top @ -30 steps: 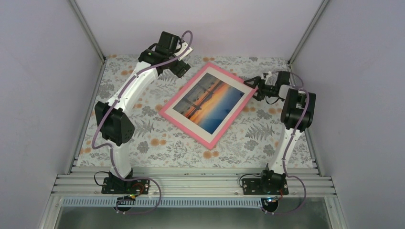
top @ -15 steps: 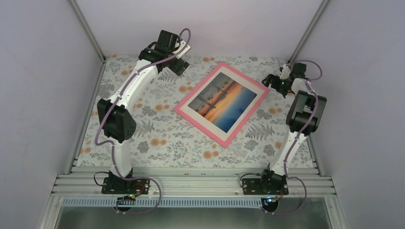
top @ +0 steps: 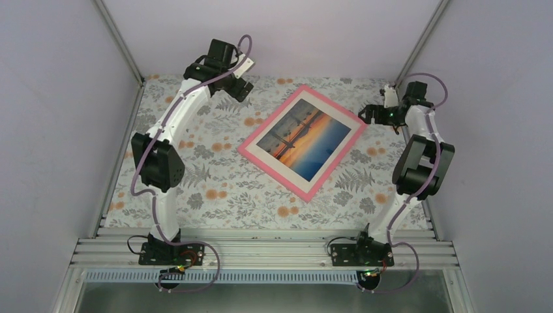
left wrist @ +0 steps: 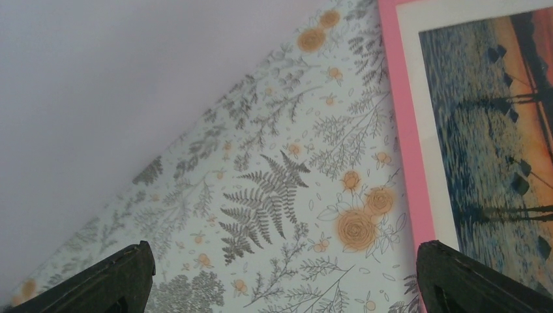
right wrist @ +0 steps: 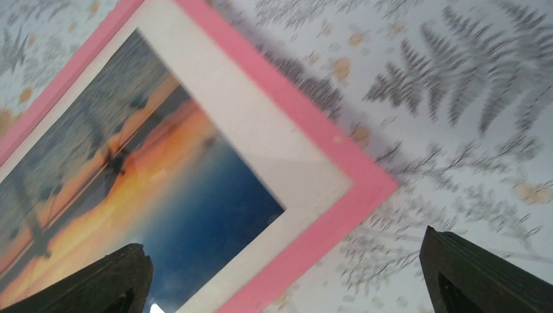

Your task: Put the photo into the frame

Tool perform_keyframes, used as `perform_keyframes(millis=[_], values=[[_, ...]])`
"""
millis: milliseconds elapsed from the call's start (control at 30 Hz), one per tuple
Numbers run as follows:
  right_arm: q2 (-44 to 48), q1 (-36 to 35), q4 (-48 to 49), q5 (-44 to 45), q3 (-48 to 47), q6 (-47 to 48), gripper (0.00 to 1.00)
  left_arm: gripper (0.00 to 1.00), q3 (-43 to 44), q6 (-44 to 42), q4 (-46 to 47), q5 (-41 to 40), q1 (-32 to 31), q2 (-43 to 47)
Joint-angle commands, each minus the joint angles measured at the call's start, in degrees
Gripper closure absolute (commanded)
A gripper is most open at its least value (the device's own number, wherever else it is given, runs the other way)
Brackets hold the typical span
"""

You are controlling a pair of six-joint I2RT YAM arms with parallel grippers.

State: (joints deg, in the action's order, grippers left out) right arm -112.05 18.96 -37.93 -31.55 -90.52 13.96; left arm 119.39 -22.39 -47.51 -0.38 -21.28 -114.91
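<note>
Sunset photo point(top: 304, 137) of orange glow over blue water, seated flat behind white mat point(right wrist: 261, 130) inside pink frame point(top: 270, 173), lying askew mid-table on floral cloth point(top: 215, 189). Fingers of left gripper point(left wrist: 283, 261) spread wide, empty, above cloth beside frame edge. Same for right gripper point(right wrist: 282, 244), over frame corner, touching nothing

Frame point(top: 272, 174) w/ photo point(top: 303, 140) now sits further right; R gripper point(top: 372, 116) has backed off its corner, L gripper point(top: 239, 89) retreated slightly.
</note>
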Motion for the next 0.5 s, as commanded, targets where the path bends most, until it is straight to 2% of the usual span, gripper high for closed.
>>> perform_keyframes(millis=[0, 100, 233, 333, 467], values=[[2.4, 0.9, -10.4, -3.4, 3.5, 10.2, 0.0, 0.01, -0.8, 0.1, -2.9, 4.9, 2.7, -4.7], [3.0, 2.3, -14.8, -5.1, 6.4, 11.8, 0.01, 0.12, -1.0, -0.9, -4.1, 6.4, 4.4, -7.8], [3.6, 2.9, -15.4, -4.1, 10.4, 7.5, 0.05, 0.26, -2.7, -3.1, -3.5, 7.5, 6.0, -11.2], [4.0, 2.9, -13.9, -6.2, 13.5, 4.6, 0.08, 0.32, -4.9, -5.8, -1.9, 6.8, 6.2, -12.8], [2.1, 2.9, -11.7, -8.9, 14.9, 2.3, 0.19, 0.4, -7.0, -8.4, -1.4, 5.6, 6.2, -15.2]])
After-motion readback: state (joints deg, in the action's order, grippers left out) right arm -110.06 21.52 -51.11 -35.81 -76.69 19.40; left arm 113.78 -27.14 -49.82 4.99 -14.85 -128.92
